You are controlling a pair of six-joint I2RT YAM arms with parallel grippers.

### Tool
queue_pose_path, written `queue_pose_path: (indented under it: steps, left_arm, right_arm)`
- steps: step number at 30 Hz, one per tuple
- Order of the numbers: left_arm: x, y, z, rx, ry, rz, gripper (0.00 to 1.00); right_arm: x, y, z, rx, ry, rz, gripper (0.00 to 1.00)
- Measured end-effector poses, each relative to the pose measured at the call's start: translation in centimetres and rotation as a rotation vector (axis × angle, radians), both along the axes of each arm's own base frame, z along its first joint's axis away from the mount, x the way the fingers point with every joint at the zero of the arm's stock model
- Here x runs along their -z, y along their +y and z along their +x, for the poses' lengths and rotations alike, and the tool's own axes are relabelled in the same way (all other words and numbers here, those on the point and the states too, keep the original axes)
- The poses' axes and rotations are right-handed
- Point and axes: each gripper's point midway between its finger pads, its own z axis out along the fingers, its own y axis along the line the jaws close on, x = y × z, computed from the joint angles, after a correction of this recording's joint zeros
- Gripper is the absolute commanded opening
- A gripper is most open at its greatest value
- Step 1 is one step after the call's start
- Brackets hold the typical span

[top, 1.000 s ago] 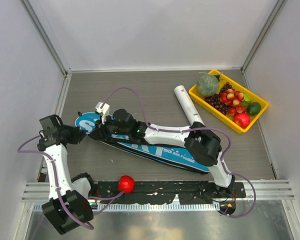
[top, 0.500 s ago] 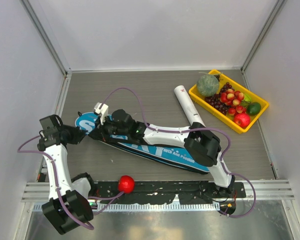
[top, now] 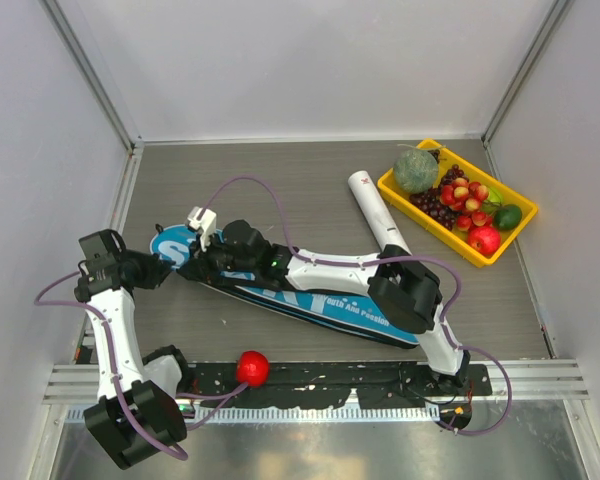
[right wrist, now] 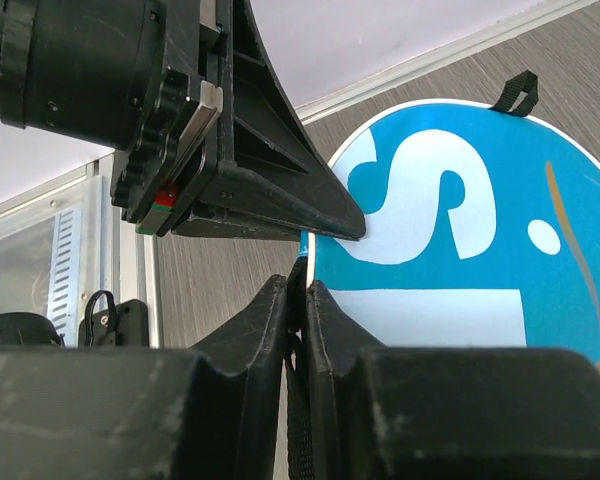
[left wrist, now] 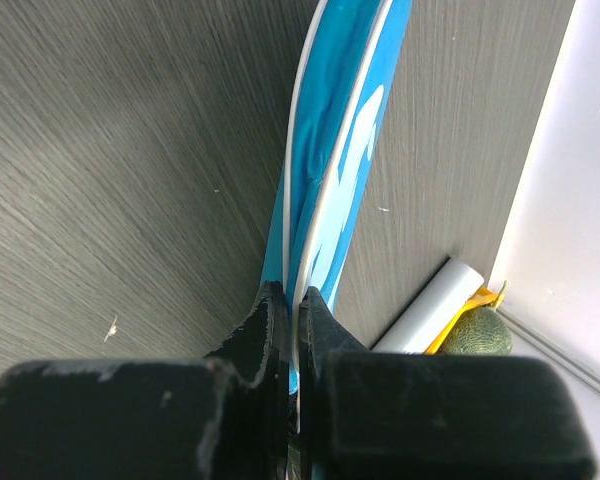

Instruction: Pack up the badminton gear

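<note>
Left gripper (left wrist: 292, 300) is clamped tight on the white-piped edge of the blue cover (left wrist: 332, 170), right at its rounded end. Right gripper (right wrist: 298, 285) is closing on that same edge just beside it, fingers still slightly open around the seam with nothing else between them. The two sit almost nose to nose, and in the right wrist view the left one fills the top left corner.

The cover is held up off the table at its left end, running diagonally from the left arm toward the right arm's base.

This looks like the closing-up step on the cover (can't make out a zipper pull, so that's a guess). To do it well, the left should probably just anchor the end. The right would then slide along the seam line, staying low so the fabric doesn't bunch or lift.

- One cover
- One white tube (top: 378, 212), well apart and up by the yellow tray (top: 430, 226)
- Zero rackets or shuttlecocks visible; no telling whether any are inside
- One red ball (top: 252, 367) at the near edge
</note>
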Motion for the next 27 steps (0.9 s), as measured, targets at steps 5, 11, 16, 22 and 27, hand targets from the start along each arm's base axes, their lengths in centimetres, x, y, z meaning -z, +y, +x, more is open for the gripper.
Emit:
queue_pose_path:
  steps: [5,11,16,22,27]
  left_arm:
    - [0.0,0.0,-0.1,-0.001,0.005,-0.001,0.0]
    - [0.0,0.0,-0.2,-0.003,0.01,0.0,0.0]
    - [-0.1,0.3,-0.2,-0.01,0.012,0.015,0.0]
    - [-0.9,0.7,-0.8,-0.022,0.04,0.048,0.0]
    - [-2.5,1.0,-0.4,-0.024,0.015,0.072,0.0]
  right_arm:
    - [0.2,0.0,0.0,0.009,0.0,-0.01,0.19]
    - [0.4,0.0,0.0,0.022,-0.007,-0.019,0.05]
    - [0.4,-0.1,0.4,0.047,-0.008,-0.017,0.05]
    - [-0.1,-1.4,0.4,0.073,-0.004,0.007,0.05]
    - [-0.8,-3.9,0.4,0.1,-0.015,0.017,0.05]
